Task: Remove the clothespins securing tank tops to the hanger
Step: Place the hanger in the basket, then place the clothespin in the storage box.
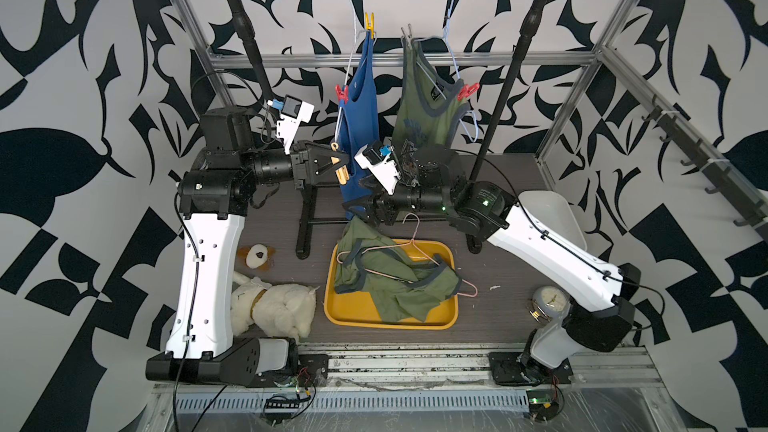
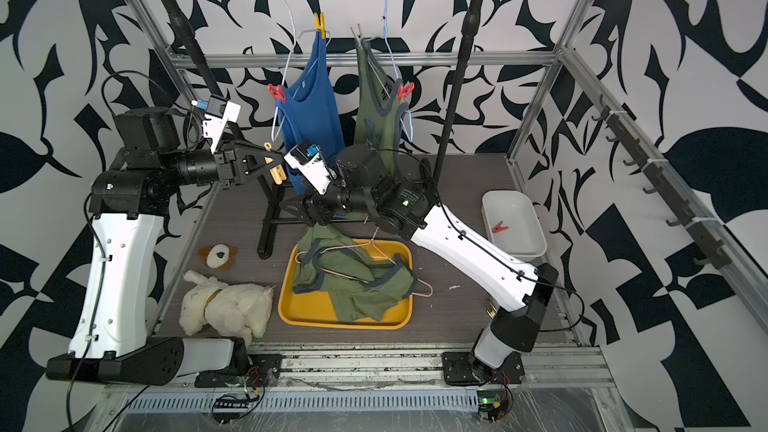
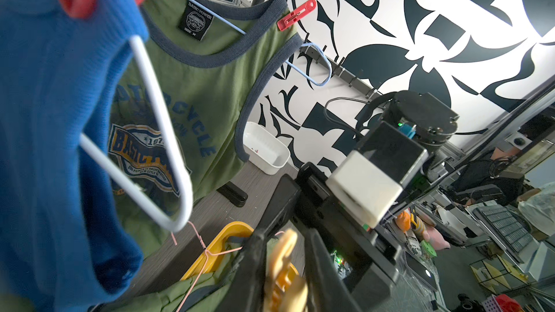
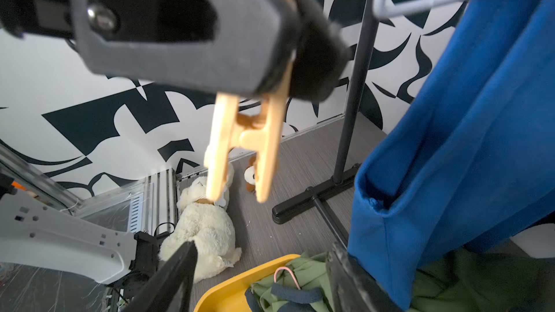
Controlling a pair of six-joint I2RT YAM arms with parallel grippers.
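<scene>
Clutter surrounds the yellow tray (image 1: 353, 313) on the surface (image 1: 490, 313): plush toy (image 1: 274, 305) at 9 o'clock, clock (image 1: 549, 303) at 3, white bin (image 2: 519, 243) at 2. Left hand (image 1: 343, 164) pinches a tan clothespin (image 1: 341, 174) beside the blue tank top (image 1: 361, 118), which hangs between both hands. Right hand (image 4: 262, 247) gapes empty. A yellow clothespin (image 1: 369, 23), a grey clothespin (image 1: 406, 33) and two red clothespins (image 1: 341, 92) grip it and the green tank top (image 1: 428, 110).
</scene>
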